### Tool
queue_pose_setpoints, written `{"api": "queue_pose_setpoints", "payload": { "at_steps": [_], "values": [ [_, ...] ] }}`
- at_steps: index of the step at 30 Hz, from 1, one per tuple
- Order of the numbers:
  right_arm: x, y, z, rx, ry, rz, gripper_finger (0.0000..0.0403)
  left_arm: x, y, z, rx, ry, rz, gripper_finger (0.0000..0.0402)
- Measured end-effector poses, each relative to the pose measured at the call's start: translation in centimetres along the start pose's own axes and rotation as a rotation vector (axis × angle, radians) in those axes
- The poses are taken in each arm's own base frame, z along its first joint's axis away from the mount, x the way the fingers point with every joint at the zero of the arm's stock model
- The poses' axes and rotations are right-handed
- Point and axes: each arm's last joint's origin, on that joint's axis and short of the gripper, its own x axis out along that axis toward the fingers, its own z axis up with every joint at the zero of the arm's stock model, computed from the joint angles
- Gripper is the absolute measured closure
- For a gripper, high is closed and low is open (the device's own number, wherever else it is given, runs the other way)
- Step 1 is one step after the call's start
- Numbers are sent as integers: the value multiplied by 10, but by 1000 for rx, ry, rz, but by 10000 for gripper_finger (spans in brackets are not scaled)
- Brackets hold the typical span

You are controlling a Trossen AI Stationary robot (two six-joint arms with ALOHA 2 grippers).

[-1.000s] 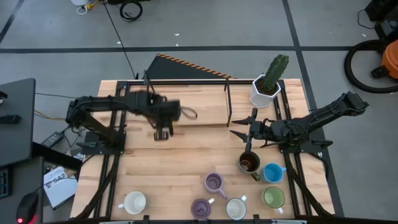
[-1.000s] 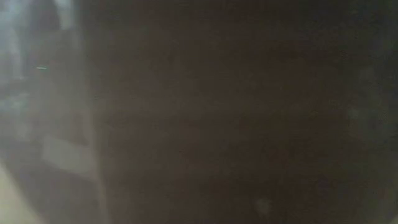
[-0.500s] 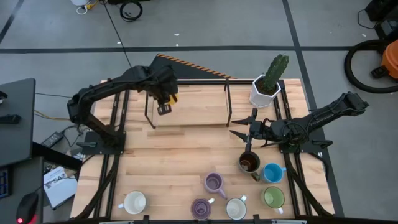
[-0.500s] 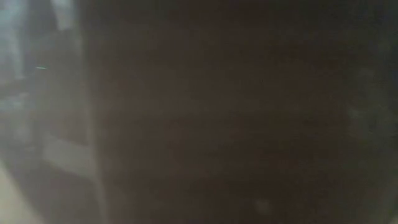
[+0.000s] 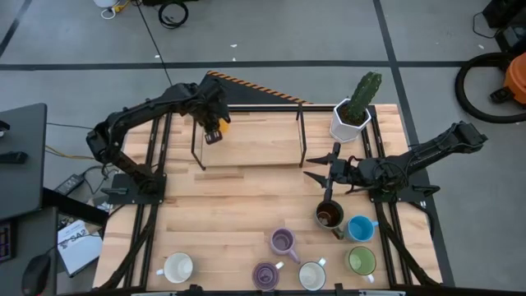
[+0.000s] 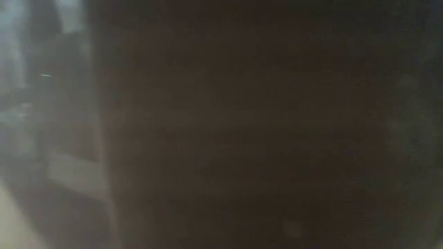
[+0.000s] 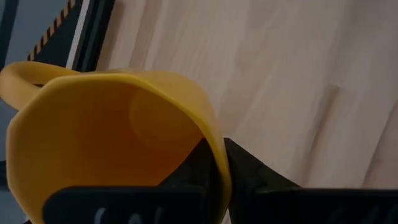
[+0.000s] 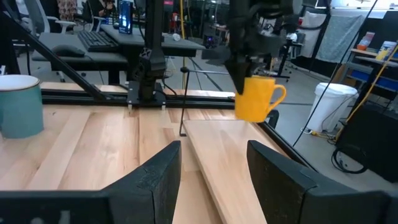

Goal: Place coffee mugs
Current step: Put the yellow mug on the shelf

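At the far left of the raised wooden shelf (image 5: 255, 140), a glossy orange-yellow ceramic mug (image 5: 213, 134) hangs above the boards, clenched at its rim by the left tool (image 7: 214, 165), one finger inside the cup and one outside. From the right wrist view the same mug is upright, handle out to the side, clear of the shelf top. The other mugs stand on the light wooden surface (image 5: 214, 222) toward its near edge: a dark brown mug (image 5: 329, 216), just beside it a blue mug (image 5: 360, 228), a green mug (image 5: 361, 261), two white mugs (image 5: 311, 275) (image 5: 177, 267) and two purple mugs (image 5: 283, 241) (image 5: 265, 275). The right tool (image 5: 319, 174) waits released just beyond the brown mug. A white angular pot with a green cactus (image 5: 353, 117) stands at the far right corner.
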Motion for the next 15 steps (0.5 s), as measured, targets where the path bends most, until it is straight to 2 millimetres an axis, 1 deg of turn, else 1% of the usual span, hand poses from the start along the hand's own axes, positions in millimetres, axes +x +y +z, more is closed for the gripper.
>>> {"api": "queue_pose_setpoints", "payload": {
  "at_steps": [4, 7, 15],
  "values": [
    [0, 0, 0, -1, -2, 2, 213, 11, -2, -3, -23, 55, 3, 376],
    [0, 0, 1, -2, -7, 2, 213, 12, -4, -1, -33, 53, 21, 376],
    [2, -2, 2, -7, -23, 25, 213, 13, -1, -1, -33, 55, 32, 376]
  ]
}}
